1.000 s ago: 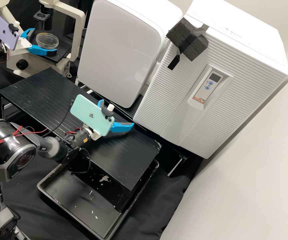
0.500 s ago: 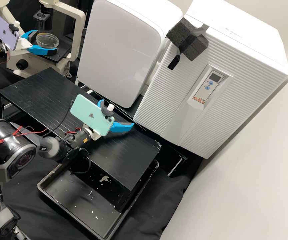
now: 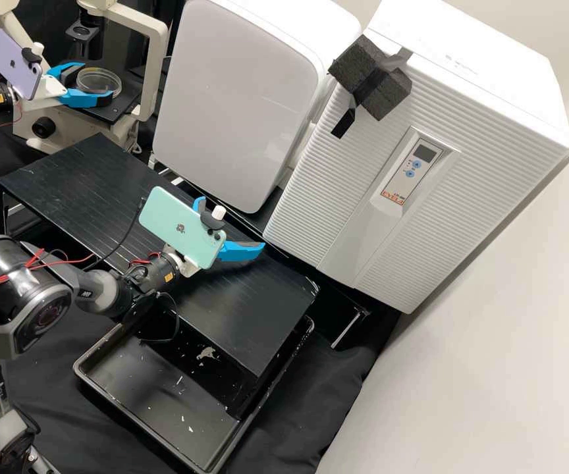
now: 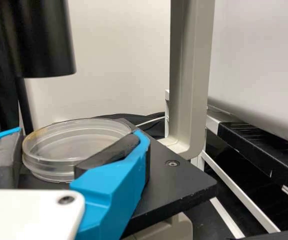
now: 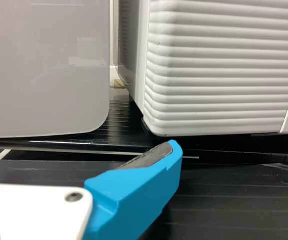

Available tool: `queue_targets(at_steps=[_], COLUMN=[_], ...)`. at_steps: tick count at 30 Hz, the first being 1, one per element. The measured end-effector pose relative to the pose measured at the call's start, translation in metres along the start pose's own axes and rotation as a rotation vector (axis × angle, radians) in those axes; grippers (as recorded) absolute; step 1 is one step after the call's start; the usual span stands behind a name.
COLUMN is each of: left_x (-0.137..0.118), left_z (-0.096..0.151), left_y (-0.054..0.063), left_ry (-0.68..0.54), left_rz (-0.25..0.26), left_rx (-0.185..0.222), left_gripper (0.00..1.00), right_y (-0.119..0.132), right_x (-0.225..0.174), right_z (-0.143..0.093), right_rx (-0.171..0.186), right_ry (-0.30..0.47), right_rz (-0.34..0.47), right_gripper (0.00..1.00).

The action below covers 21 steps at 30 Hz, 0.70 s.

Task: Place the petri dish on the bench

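Observation:
My left gripper (image 3: pixel 97 81) is at the microscope on the far left, with its fingers shut on the clear petri dish (image 3: pixel 105 78). In the left wrist view, the left gripper (image 4: pixel 81 133) has its dark pads against the dish (image 4: pixel 59 145) on opposite sides, and the dish is level, low over or on the microscope's black stage; contact with the stage is unclear. My right gripper (image 3: pixel 231 225) hangs over the black ribbed bench (image 3: pixel 80 178), its fingers apart. In the right wrist view, the right gripper (image 5: pixel 81 147) holds nothing.
The cream microscope frame (image 3: pixel 156 59) rises beside the dish, and its dark column (image 4: pixel 39 40) hangs above the stage (image 4: pixel 184 185). Two white appliances (image 3: pixel 238 99) back the bench. A black tray (image 3: pixel 139 408) lies below the bench's near edge.
The left gripper has shifted slightly to the right in the high view and its fingers have come closer together. The dish has moved a little right with it. The right arm has kept still.

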<state>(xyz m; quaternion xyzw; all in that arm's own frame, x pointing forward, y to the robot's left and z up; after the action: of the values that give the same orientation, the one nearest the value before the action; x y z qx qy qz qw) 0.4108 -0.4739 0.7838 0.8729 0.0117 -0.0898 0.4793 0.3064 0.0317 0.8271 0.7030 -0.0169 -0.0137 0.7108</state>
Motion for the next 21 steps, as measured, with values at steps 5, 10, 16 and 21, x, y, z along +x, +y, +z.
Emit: queue_targets(at_steps=[5, 10, 16, 21], left_x=[0.0, 0.0, -0.0004, -0.0063], left_z=[0.0, 0.0, 0.0009, 0.0008], left_y=[0.0, 0.0, 0.0014, 0.0054], left_ry=[0.0, 0.0, -0.006, -0.027], left_rz=[0.0, 0.0, 0.002, -0.001], left_rx=[0.0, 0.0, -0.001, -0.017], left_gripper=[0.0, 0.0, 0.0, 0.0], right_y=[0.0, 0.0, 0.0, 0.0], right_x=[0.0, 0.0, 0.0, 0.0], right_z=[0.0, 0.0, 0.0, 0.0], right_rx=[0.0, 0.0, 0.0, 0.0], right_ry=[0.0, 0.0, 0.0, 0.0], right_rz=[0.0, 0.0, 0.0, 0.0], right_gripper=[1.0, 1.0, 1.0, 1.0])
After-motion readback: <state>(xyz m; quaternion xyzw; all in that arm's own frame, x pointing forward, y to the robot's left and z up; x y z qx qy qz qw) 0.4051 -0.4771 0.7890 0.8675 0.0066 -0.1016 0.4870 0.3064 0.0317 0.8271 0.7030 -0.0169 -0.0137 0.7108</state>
